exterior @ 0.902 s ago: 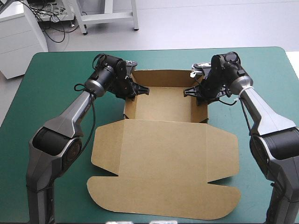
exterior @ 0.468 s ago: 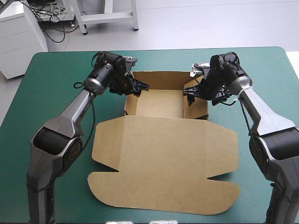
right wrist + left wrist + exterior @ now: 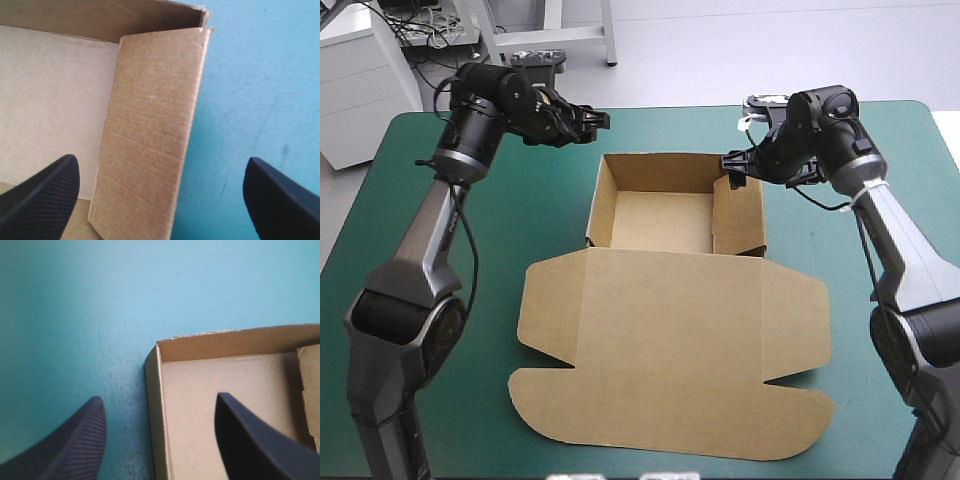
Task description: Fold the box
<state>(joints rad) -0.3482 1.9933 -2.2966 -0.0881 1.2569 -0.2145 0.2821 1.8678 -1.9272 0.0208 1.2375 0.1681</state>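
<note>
Left end effector [image 3: 592,120], right end effector [image 3: 732,169] backed off box [image 3: 670,320], spread

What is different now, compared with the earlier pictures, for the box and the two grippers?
The left gripper left the box's left wall and drew back toward the table's far left. The right gripper left the right wall and moved a little outward. Both are open now. The box stayed in place: tray walls raised, lid flat.
</note>
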